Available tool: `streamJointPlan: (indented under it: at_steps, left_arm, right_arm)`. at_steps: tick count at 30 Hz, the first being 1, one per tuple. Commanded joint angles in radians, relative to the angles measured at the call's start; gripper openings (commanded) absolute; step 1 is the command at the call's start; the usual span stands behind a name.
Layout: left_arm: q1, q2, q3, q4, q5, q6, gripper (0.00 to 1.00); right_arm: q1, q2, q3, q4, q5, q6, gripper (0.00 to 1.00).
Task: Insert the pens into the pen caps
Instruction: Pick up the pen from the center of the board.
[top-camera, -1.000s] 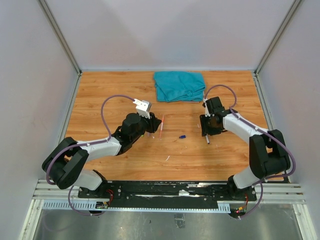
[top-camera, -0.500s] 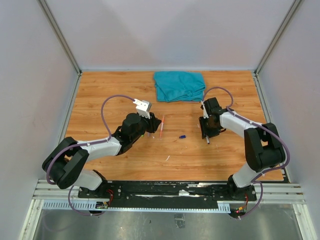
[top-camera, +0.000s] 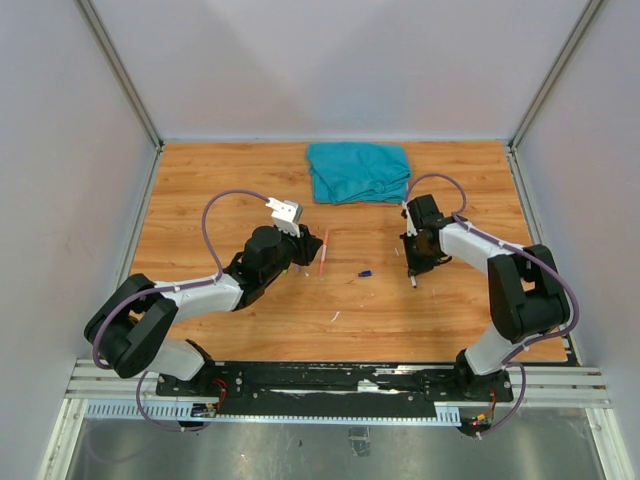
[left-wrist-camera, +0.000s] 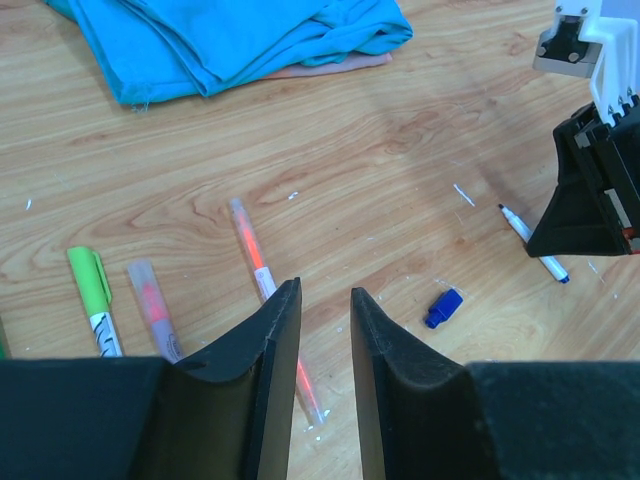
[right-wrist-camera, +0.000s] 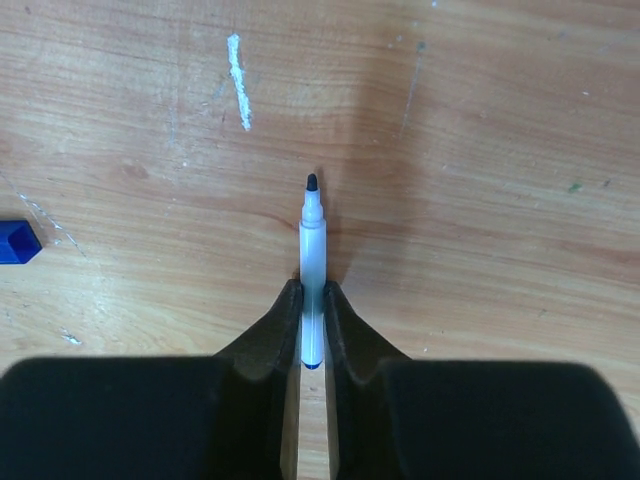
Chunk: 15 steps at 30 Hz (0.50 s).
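My right pincer (right-wrist-camera: 312, 305) is clamped on the blue pen (right-wrist-camera: 312, 240), fingers tight on both sides of its pale barrel near the back end. The dark tip points away from me over the wooden table (right-wrist-camera: 480, 120). Whether the barrel rests on the wood or hangs just above it, I can't tell. The blue cap (right-wrist-camera: 16, 242) lies off to the left, apart from the pen.

Over to my left pincer (left-wrist-camera: 325, 300): fingers a little apart, well above the orange pen (left-wrist-camera: 250, 250), which runs under one finger. Beside it lie a red pen (left-wrist-camera: 152, 305) and a green pen (left-wrist-camera: 92, 290). Far back lies the teal cloth (left-wrist-camera: 230, 40).
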<state>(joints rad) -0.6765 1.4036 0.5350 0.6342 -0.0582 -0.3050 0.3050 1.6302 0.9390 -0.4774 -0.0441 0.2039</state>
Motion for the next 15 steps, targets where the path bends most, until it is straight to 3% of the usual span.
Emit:
streamJointPlan:
  at_steps: [1, 7, 15]
  left_arm:
    - [0.005, -0.022, -0.007, 0.05, -0.014, -0.003, 0.31]
    - [0.005, -0.038, -0.014, 0.056, -0.008, -0.009, 0.32]
    - [0.005, -0.067, -0.038, 0.107, 0.058, -0.022, 0.35]
  right_arm:
    - [-0.012, -0.064, -0.035, 0.002, 0.056, 0.004, 0.05]
    - [-0.011, -0.237, -0.094, 0.088, -0.006, 0.005, 0.01]
    - [0.0, -0.418, -0.216, 0.374, -0.295, 0.151, 0.01]
